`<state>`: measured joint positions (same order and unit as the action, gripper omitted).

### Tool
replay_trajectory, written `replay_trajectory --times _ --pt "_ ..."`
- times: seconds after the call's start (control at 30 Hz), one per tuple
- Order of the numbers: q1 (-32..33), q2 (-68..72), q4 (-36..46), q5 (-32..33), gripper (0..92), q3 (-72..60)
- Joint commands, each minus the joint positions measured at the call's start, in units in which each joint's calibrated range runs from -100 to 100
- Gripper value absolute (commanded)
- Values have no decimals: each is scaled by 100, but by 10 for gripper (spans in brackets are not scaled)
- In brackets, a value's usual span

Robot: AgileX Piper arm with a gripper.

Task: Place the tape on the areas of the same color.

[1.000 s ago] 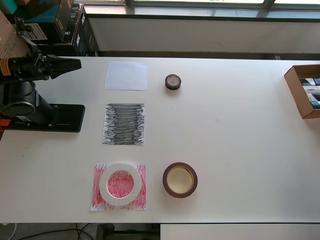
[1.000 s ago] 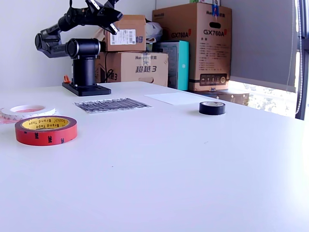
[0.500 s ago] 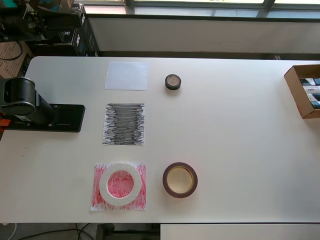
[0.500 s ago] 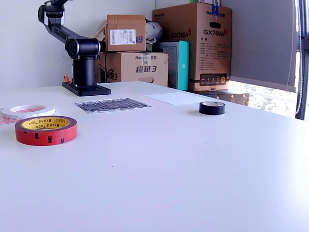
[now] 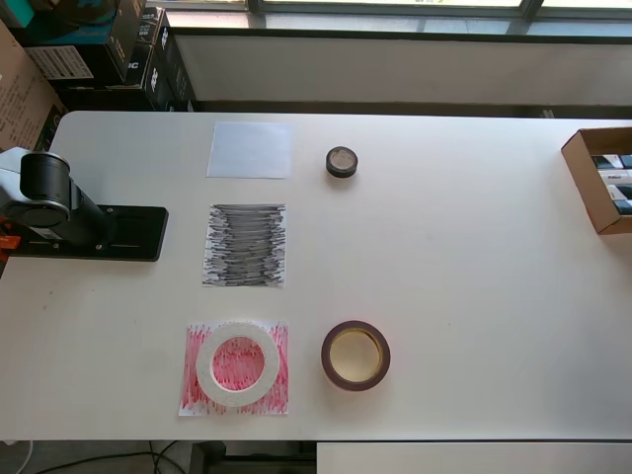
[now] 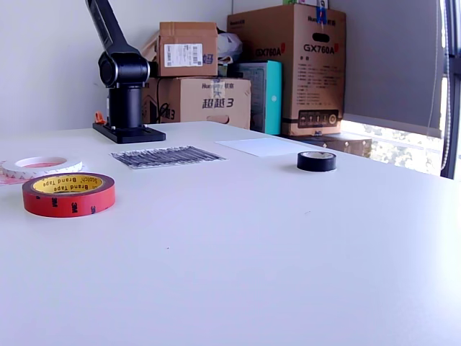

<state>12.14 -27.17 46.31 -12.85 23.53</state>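
Observation:
The wide white tape ring (image 5: 236, 363) lies on the scribbled red patch (image 5: 280, 385); it also shows at the exterior view's left (image 6: 39, 166). The maroon-brown ring with tan core (image 5: 355, 355) lies on bare table to the right of it in the overhead view, and looks red in the exterior view (image 6: 68, 194). The small black roll (image 5: 342, 162) stands right of the plain white patch (image 5: 250, 149); it also shows in the exterior view (image 6: 316, 161). The scribbled black patch (image 5: 245, 245) is bare. The gripper is out of both views; only the arm's base (image 5: 59, 202) and a raised link (image 6: 108, 32) show.
An open cardboard box (image 5: 602, 178) sits at the table's right edge in the overhead view. Stacked cartons (image 6: 284, 65) stand behind the table in the exterior view. The arm's black base plate (image 5: 118, 233) lies left of the black patch.
The arm has swung up and back from over the table's left end; the gripper has left both views. The tapes and patches have not moved.

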Motion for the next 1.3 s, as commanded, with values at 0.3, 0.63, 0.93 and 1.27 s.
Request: replay_trajectory --times 0.3,0.63,0.93,1.27 --pt "271 2493 3587 2342 6 -2640" --pt "208 2512 4147 2841 6 -2540" --pt "-100 2680 4105 2776 6 -2285" --pt "-676 3026 3799 2325 6 -2158"
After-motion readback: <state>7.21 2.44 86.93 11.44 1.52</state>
